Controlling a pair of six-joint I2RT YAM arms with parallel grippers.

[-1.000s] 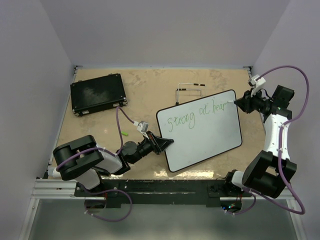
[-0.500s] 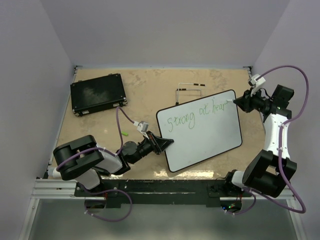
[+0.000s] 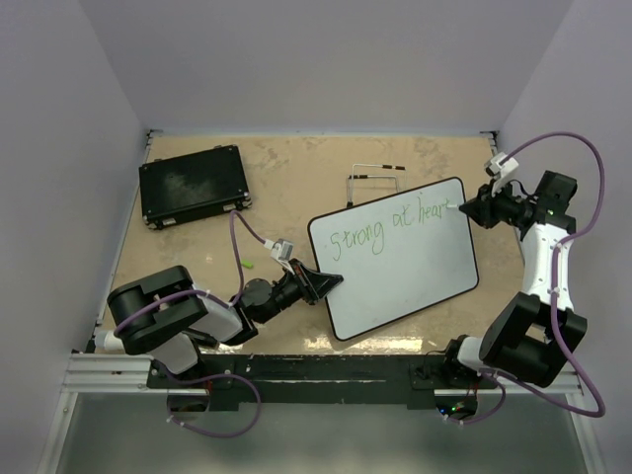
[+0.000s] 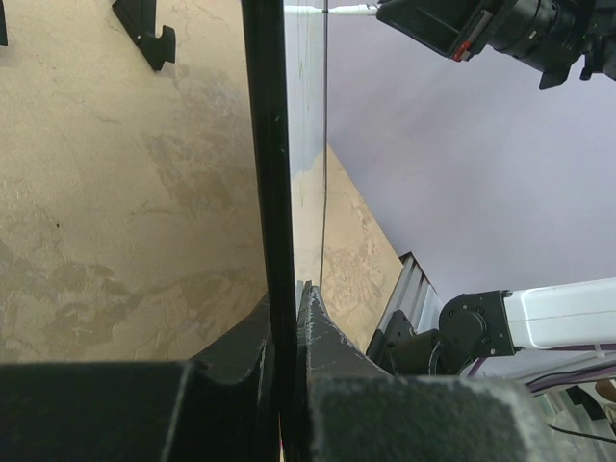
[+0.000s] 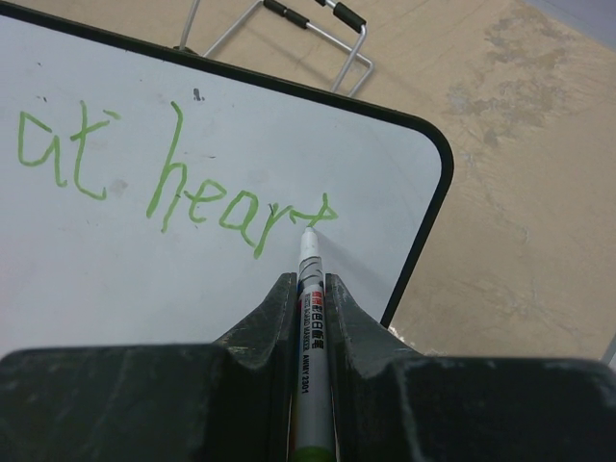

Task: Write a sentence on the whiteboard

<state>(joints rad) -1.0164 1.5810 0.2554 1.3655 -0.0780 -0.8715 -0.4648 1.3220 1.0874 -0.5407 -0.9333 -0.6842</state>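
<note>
**deskpilot:** ok so where's everything sitting in the overhead shot?

**me:** The whiteboard (image 3: 395, 286) is held at a tilt over the table (image 3: 296, 168), right of centre and turned a bit so its far right corner points toward the upper right of the frame. The sentence (image 3: 385, 225) is green marker running along the board's upper edge. What's readable so far is "Strong at heart", all on one line.

**deskpilot:** and your hands?

**me:** My left gripper (image 3: 331, 281) is at the board's lower left edge, with its fingers pressed together on the black rim. In my left wrist view the rim runs straight up the middle of the frame, pinched between both fingers. My right gripper (image 5: 310, 284) is at the board's upper right corner, clamped on a white marker (image 5: 313, 337) that sticks out forward between the fingers. In the right wrist view the tip sits on the board at the bottom end of the stem of the last "t", just inside the rounded corner.

**deskpilot:** anything else on there?

**me:** A flat black case (image 3: 193, 185) is in the upper left, well apart from the board. A thin wire stand (image 3: 373, 178) lies just beyond the board's upper edge. There's also a tiny green piece (image 3: 248, 264) on the table near my left arm. It's too small for me to tell what it is.
</note>
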